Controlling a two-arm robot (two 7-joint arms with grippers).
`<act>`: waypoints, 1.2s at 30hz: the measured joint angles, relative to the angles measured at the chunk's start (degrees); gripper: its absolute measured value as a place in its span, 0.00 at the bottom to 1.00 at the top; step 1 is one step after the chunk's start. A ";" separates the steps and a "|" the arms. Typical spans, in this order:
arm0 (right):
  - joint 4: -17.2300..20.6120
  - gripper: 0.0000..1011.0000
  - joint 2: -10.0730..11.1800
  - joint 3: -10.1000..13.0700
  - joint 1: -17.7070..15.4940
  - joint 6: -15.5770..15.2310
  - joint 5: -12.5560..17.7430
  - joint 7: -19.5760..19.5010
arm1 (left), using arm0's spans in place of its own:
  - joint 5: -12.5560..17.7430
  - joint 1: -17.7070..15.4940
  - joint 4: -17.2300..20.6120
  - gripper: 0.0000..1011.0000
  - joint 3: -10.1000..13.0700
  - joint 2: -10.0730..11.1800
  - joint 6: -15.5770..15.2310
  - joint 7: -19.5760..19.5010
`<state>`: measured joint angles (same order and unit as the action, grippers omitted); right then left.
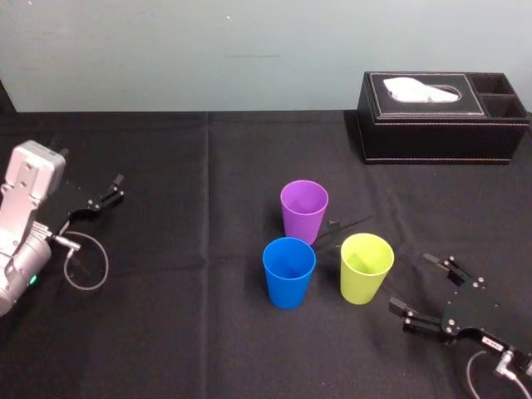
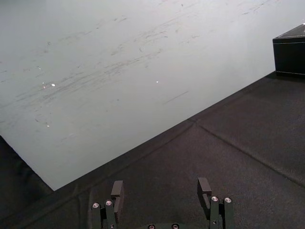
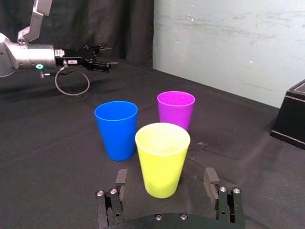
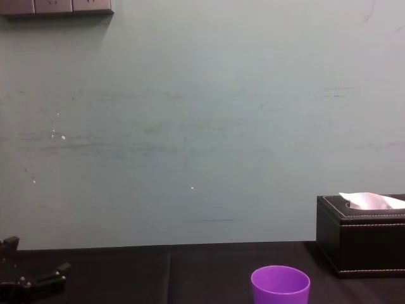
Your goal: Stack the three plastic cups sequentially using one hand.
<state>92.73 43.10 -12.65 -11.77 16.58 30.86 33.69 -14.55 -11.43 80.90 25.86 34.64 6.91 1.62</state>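
Three plastic cups stand upright and close together on the black cloth. The purple cup (image 1: 304, 208) (image 3: 176, 109) (image 4: 280, 285) is farthest back, the blue cup (image 1: 288, 270) (image 3: 116, 129) is front left and the yellow-green cup (image 1: 366, 266) (image 3: 162, 160) is front right. My right gripper (image 1: 413, 284) (image 3: 166, 183) is low at the table's front right, open, facing the yellow-green cup from a short way off and touching nothing. At the far left my left gripper (image 1: 115, 189) (image 2: 160, 191) (image 3: 97, 64) is open and empty.
A black leather tissue box (image 1: 440, 116) (image 4: 361, 234) (image 2: 290, 52) stands at the back right, well behind the cups. A loop of cable (image 1: 87, 262) hangs by the left arm. A pale wall closes the far edge of the table.
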 joint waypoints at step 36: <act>-5.69 0.99 -7.63 -4.11 9.39 -4.03 -7.05 1.83 | 0.00 0.00 0.00 1.00 0.00 0.00 0.00 0.00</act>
<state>87.03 35.47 -16.76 -2.38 12.55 23.81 35.51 -14.55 -11.43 80.90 25.86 34.64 6.91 1.62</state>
